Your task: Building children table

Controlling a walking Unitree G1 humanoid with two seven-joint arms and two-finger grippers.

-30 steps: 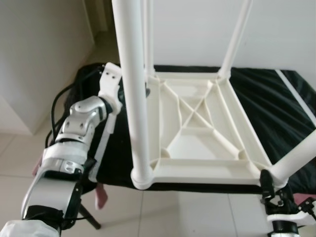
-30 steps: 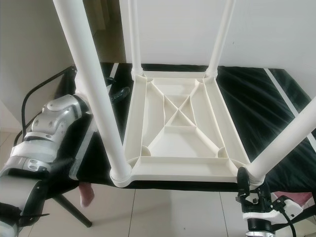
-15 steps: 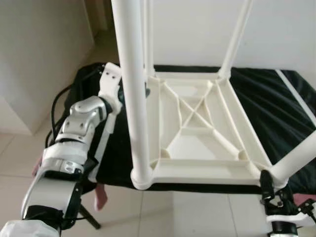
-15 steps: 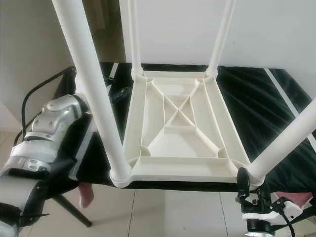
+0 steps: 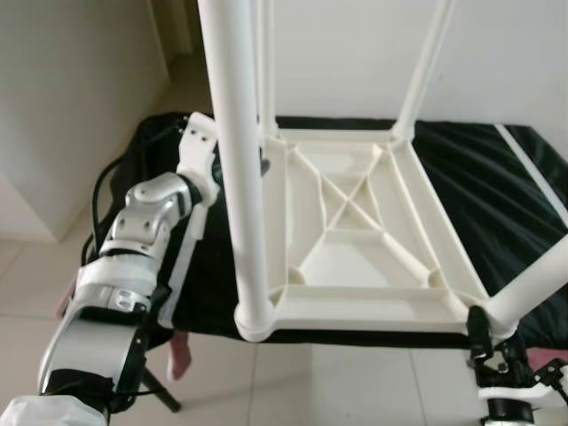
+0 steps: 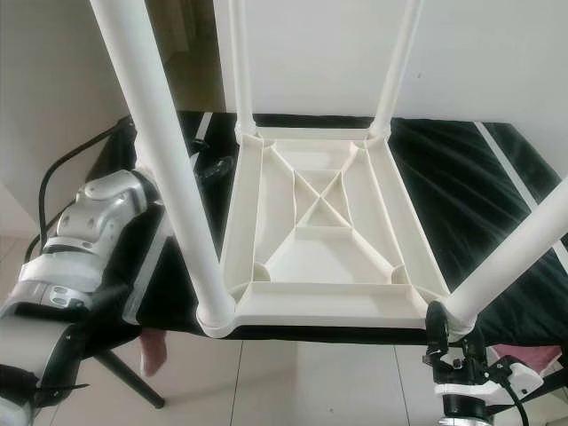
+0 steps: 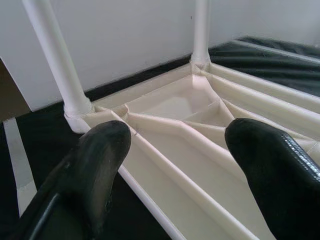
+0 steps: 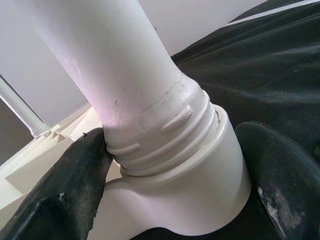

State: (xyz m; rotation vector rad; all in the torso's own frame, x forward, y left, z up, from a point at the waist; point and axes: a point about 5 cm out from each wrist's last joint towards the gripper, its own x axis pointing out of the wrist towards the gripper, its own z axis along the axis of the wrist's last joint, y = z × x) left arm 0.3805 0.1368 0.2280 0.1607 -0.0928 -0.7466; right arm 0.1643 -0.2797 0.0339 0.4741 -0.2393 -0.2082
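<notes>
A white plastic children's table (image 5: 306, 191) lies upside down on a black cloth (image 5: 497, 177), its legs pointing up. My left gripper (image 7: 190, 150) is open beside the tabletop's left edge, by the far left leg (image 7: 55, 55), holding nothing. My right gripper (image 8: 175, 165) is at the near right corner, open, its fingers on either side of the near right leg (image 5: 532, 288) where it screws into its socket (image 8: 200, 200). One finger (image 8: 75, 185) touches the threaded collar; the other finger (image 8: 285, 180) stands off it. The near left leg (image 5: 235, 160) rises close to the camera.
The cloth-covered surface ends just in front of the table's near edge, with tiled floor (image 5: 355, 382) below. A pink object (image 5: 180, 351) hangs under the near left edge beside a dark stand leg (image 6: 124, 373). A white wall (image 5: 355, 53) stands behind, a corner wall (image 5: 62, 106) at left.
</notes>
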